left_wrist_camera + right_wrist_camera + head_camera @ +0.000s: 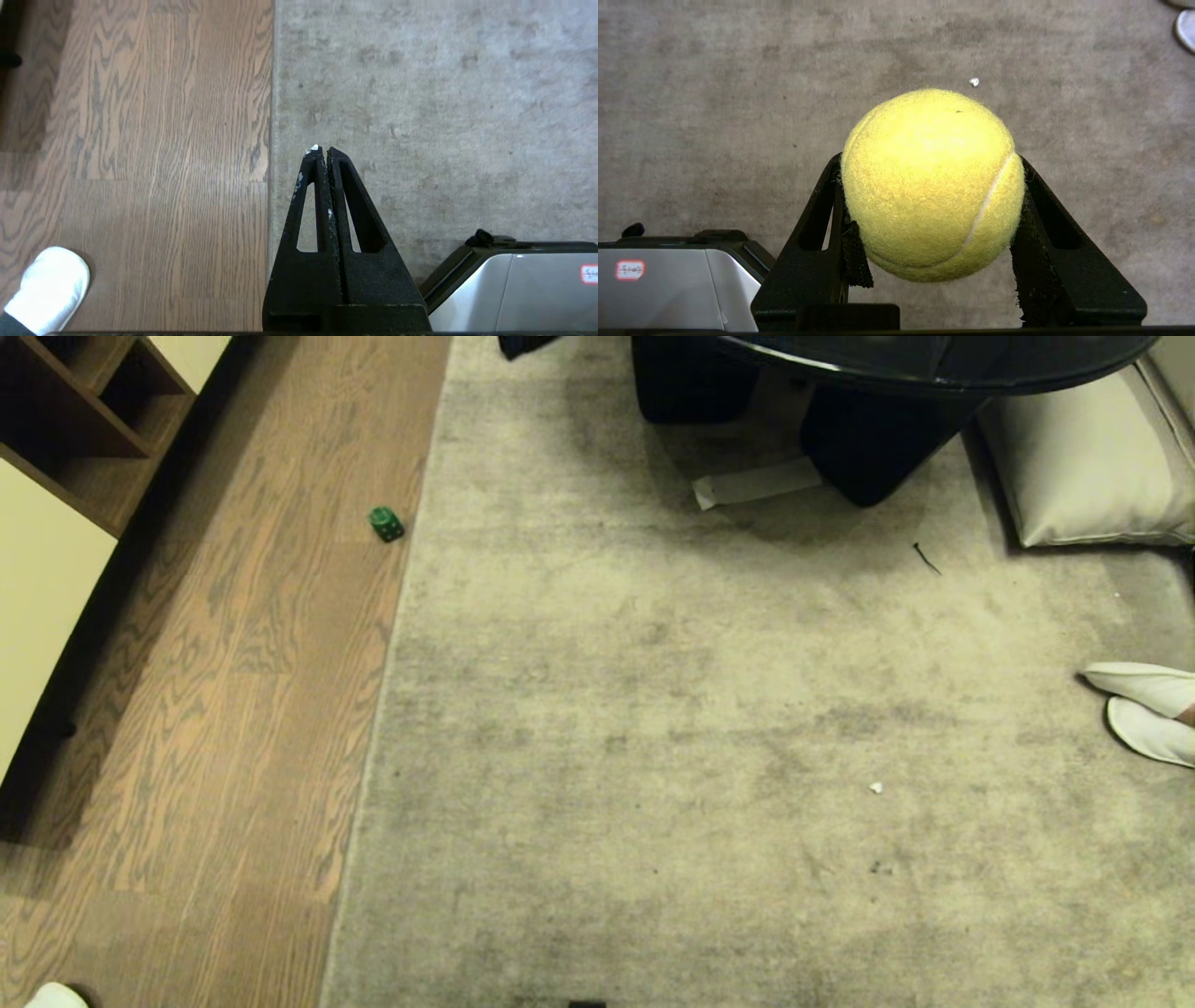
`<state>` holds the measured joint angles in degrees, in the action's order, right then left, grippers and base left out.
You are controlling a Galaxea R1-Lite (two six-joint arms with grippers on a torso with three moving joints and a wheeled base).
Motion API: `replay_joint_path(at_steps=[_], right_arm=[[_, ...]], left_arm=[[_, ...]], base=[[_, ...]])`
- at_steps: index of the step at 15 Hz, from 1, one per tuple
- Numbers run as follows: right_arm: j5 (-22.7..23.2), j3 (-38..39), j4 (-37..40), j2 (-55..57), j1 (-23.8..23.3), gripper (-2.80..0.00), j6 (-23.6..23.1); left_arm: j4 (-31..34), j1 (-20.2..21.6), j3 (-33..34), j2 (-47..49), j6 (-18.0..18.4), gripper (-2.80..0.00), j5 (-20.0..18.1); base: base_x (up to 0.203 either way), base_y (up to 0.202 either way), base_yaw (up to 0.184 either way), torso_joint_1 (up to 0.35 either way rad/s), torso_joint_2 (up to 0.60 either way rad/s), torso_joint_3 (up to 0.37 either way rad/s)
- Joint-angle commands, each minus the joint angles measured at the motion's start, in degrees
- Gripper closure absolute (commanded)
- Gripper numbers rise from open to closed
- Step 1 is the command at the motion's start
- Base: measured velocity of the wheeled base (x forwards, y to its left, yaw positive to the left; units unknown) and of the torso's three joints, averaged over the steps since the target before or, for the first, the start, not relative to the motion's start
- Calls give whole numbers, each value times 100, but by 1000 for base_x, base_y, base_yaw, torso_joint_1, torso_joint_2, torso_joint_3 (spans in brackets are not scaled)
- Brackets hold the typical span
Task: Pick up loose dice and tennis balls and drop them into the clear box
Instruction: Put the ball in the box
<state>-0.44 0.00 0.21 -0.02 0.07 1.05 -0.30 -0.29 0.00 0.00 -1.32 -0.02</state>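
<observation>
My right gripper (930,161) is shut on a fuzzy yellow-green tennis ball (931,186), held above the grey rug. My left gripper (324,150) is shut and empty, hanging over the rug's edge beside the wood floor. One green die (386,524) lies on the wood floor close to the rug's left edge, far from both grippers. Neither arm shows in the head view. The clear box is out of view.
A grey rug (700,728) covers most of the floor, with wood flooring (233,709) to its left. A dark round table (934,359) on black legs stands at the back, a cushion (1092,467) beside it. A person's white slippers (1153,709) rest at the right edge; another slipper (46,289) is on the wood. My base (514,289) shows low in the wrist views.
</observation>
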Motion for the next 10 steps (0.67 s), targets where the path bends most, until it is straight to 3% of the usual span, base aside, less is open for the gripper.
replay_joint_path(at_steps=[1,10], right_arm=[[0,9,1,11,-6,0,1],[0,9,-3,11,1,0,1]], left_arm=[[-5,0,9,0,0,0,2],[-5,-4,9,0,0,0,2]], base=[[0,0,0,-1,-9,199],[0,0,0,2,0,200]])
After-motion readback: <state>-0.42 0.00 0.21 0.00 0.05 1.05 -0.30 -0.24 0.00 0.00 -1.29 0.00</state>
